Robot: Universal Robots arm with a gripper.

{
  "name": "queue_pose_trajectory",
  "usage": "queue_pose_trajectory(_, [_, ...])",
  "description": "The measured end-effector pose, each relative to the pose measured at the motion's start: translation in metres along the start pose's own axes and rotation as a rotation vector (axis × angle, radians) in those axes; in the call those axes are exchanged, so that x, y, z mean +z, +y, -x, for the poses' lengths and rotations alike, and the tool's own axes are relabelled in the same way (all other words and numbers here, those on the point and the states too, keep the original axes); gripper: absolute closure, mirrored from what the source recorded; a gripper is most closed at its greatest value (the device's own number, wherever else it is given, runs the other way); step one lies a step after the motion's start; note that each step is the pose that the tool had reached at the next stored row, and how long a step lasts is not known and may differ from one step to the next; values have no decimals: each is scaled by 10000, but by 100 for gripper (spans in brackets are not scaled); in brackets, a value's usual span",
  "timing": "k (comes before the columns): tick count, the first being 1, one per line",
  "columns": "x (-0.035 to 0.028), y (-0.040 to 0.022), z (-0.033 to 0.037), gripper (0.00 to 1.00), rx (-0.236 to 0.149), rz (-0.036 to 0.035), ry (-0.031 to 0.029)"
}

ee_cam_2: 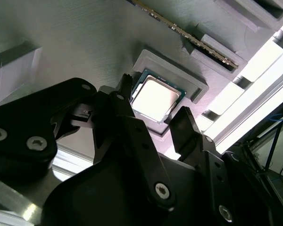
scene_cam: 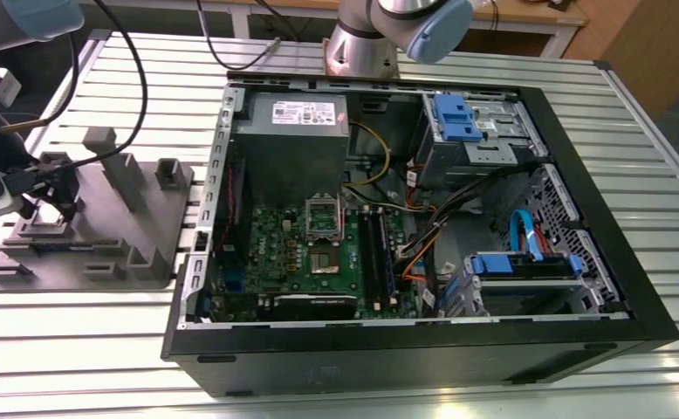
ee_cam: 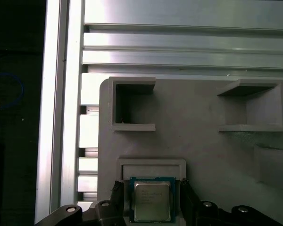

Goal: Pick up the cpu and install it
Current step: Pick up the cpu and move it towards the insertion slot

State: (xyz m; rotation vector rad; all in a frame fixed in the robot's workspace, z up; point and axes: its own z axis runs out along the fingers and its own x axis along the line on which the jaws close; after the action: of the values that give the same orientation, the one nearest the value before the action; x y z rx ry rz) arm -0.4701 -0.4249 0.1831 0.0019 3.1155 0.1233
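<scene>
- Two black fingers [ee_cam: 118, 195] of the gripper [ee_cam: 151, 192] are spread apart, one posted on each side of the cpu [ee_cam: 152, 201]; in the first wrist view a thin gap is left between each finger and the chip's edge, so nothing is clamped, it's just straddled
- the cpu is parked flat, shiny metal top up, in a shallow square pocket of the grey tray [ee_cam: 203, 150]; it hasn't been lifted out
- same story in the second wrist view; the cpu [ee_cam_2: 155, 100] is framed by the pocket's raised rim, with one finger [ee_cam_2: 184, 125] just beside one edge and the other finger just beside the opposite edge; the gripper [ee_cam_2: 155, 96] is held right over the chip
- in the exterior view the grey tray [scene_cam: 141, 262] is set on the slatted metal table [scene_cam: 84, 349], just beside the open computer case [scene_cam: 433, 349] on the exterior view's left; the gripper [scene_cam: 43, 199] is hung low over the tray's outer end
- inside the case a green circuit board [scene_cam: 281, 253] is laid flat, with a dark square socket [scene_cam: 319, 260] on it; that spot is well apart from the cpu
- the arm base [scene_cam: 363, 48] is bolted to the table past the far wall of the case
</scene>
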Motion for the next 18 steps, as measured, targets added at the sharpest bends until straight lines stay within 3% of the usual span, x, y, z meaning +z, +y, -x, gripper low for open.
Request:
queue_pose_trajectory(9, [0, 0, 0, 41, -1, 0, 0])
queue_pose_trajectory(11, [0, 0, 0, 42, -1, 0, 0])
queue_pose_trajectory(12, [0, 0, 0, 50, -1, 1, 0])
queue_pose_trajectory(18, [0, 0, 0, 50, -2, 0, 0])
